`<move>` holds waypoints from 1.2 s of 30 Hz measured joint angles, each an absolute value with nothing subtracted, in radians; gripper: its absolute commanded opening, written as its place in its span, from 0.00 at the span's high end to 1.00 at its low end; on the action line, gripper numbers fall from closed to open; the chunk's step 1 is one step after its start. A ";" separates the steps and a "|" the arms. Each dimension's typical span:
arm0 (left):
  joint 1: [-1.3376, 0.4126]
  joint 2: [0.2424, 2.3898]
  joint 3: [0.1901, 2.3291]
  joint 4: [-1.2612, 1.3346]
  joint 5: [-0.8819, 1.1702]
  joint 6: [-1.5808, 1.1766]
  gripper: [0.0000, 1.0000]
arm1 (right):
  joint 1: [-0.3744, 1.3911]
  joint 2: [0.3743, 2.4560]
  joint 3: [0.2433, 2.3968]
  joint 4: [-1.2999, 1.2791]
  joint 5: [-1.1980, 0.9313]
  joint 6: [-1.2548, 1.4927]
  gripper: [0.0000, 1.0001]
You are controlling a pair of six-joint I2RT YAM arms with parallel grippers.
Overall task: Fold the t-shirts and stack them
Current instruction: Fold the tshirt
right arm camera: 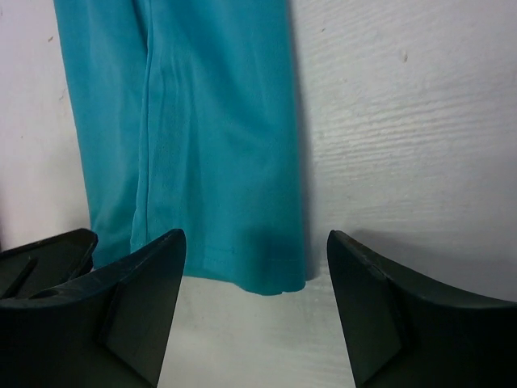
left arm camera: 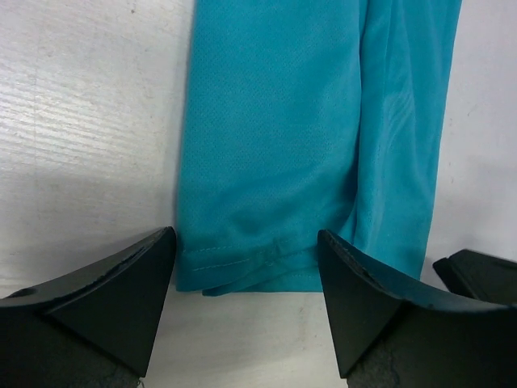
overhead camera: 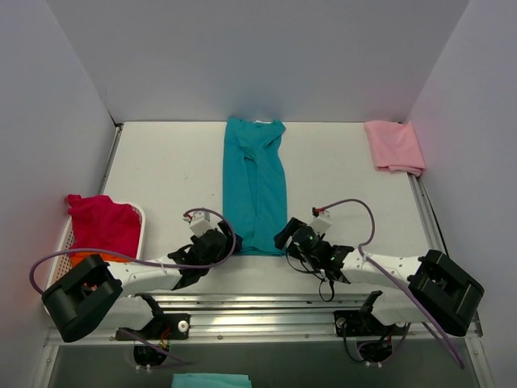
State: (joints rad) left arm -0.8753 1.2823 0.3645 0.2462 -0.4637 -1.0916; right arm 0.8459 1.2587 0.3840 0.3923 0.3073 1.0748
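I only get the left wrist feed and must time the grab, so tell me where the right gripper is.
Observer: The right gripper, jaws open, is at the near right corner of the teal t-shirt.
Operator: Report how far the shirt runs.
Observer: It lies as a narrow strip reaching the far edge of the table.
Operator: Name any other shirt laid out.
Observer: A pale pink t-shirt lies folded in the far right corner.

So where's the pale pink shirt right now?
In the overhead view the pale pink t-shirt lies folded at the far right corner of the table, apart from the teal t-shirt in the middle.
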 measured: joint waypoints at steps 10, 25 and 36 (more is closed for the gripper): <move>-0.877 1.325 0.385 0.275 -0.451 -1.105 0.25 | 0.914 1.364 0.389 0.459 0.326 1.131 0.57; -0.879 1.333 0.385 0.272 -0.444 -1.114 0.98 | 0.918 1.361 0.388 0.426 0.359 1.124 1.00; -0.952 1.129 0.354 0.111 -0.445 -1.167 0.98 | 0.974 1.174 0.379 0.273 0.409 1.136 1.00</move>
